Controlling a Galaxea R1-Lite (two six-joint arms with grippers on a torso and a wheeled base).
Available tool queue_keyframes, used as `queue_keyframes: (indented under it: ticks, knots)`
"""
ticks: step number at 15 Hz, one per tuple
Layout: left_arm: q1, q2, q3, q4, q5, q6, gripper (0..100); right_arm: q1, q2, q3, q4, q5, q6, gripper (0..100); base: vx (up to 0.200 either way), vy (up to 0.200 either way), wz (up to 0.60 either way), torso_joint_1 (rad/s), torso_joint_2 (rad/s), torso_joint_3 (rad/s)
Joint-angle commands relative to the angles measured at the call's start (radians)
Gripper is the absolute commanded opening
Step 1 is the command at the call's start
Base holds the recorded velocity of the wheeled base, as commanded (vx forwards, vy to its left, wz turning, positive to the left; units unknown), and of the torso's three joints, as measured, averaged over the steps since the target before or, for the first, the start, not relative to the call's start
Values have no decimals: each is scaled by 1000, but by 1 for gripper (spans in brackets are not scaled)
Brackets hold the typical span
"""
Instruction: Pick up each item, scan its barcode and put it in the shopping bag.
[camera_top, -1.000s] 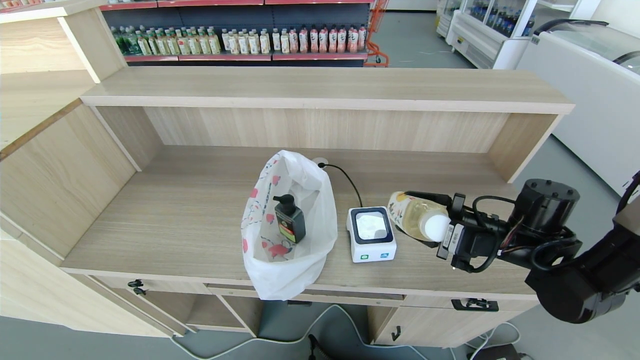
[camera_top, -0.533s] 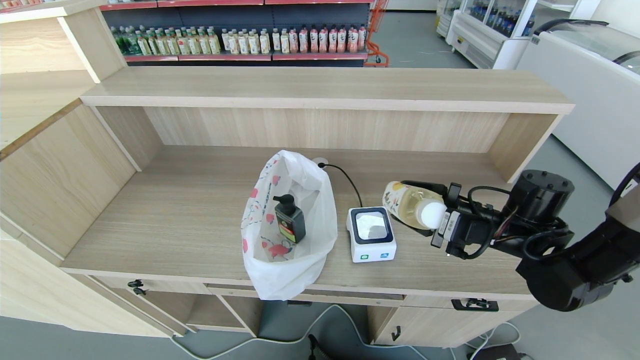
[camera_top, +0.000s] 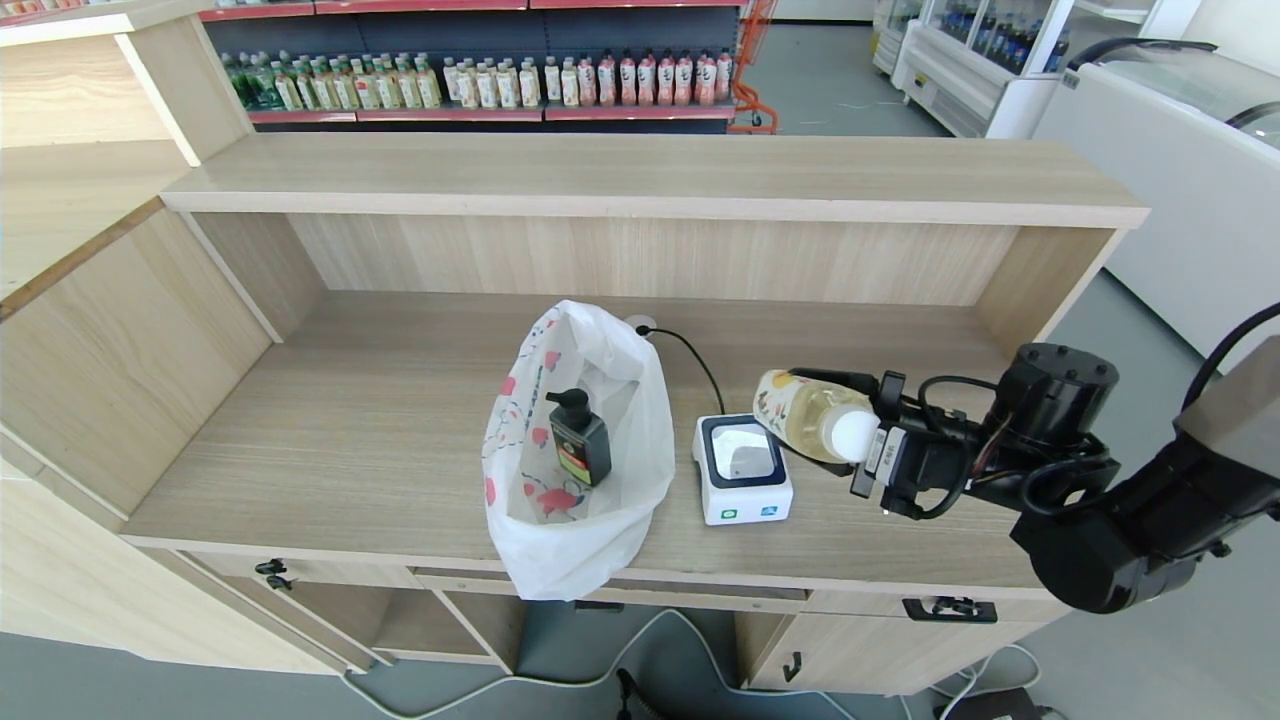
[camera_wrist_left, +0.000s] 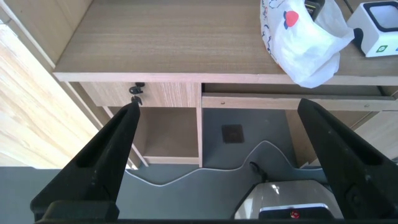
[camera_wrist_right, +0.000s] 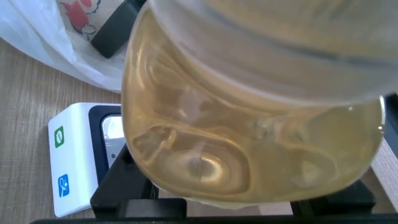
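**Bottle edges closer to the scanner**

Sliding sideways across the counter, the right claw has carried the bottle a short way until its base now hangs at the near edge of the scanner. Nothing else has shifted.

From where I stand, the right claw is clamped around the bottle, one finger above it and one below. It holds the bottle on its side, with the white cap back toward the wrist and the base leading. The pale yellow drink inside shows clearly in the right wrist view. There the scanner sits just ahead of the claw and below it.

Past the scanner, on its far side from the claw, the shopping bag stands open-mouthed. A dark pump bottle is already inside, so I'd judge one item finished.

The left claw hangs well above the height of the counter, well away from the right one. Its fingers are spread and it holds nothing.

As for the bottle, the pickup looks done. The scan seems about to happen, since the bottle is not yet squarely over the glass window. After that it has to travel beyond the scanner and drop into the bag.
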Motion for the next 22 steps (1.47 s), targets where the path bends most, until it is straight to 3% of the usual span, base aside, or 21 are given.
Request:
queue_keyframes:
  ticks: [1, 10, 12, 14, 15, 17, 20, 22]
  knots:
    - [0, 0, 0, 0, 0, 0, 100, -2, 13, -6, -1, 6, -1, 0, 0, 0, 0, 0, 0, 0]
    - [0, 0, 0, 0, 0, 0, 100, -3, 5, -24, 7, 22, 14, 0, 0, 0, 0, 0, 0, 0]
    - [0, 0, 0, 0, 0, 0, 100, -9, -69, -4, 7, 18, 160, 0, 0, 0, 0, 0, 0, 0]
    - [0, 0, 0, 0, 0, 0, 100, -54, -230, 55, 59, -123, 398, 0, 0, 0, 0, 0, 0, 0]
    - [0, 0, 0, 0, 0, 0, 100, -69, -320, 94, 104, -304, 528, 0, 0, 0, 0, 0, 0, 0]
    - [0, 0, 0, 0, 0, 0, 100, -115, -375, 108, 119, -508, 692, 0, 0, 0, 0, 0, 0, 0]
    - [2, 0, 0, -2, 0, 0, 100, -166, -478, 210, 199, -637, 769, 0, 0, 0, 0, 0, 0, 0]
    - [0, 0, 0, 0, 0, 0, 100, -279, -515, 232, 210, -700, 769, 0, 0, 0, 0, 0, 0, 0]
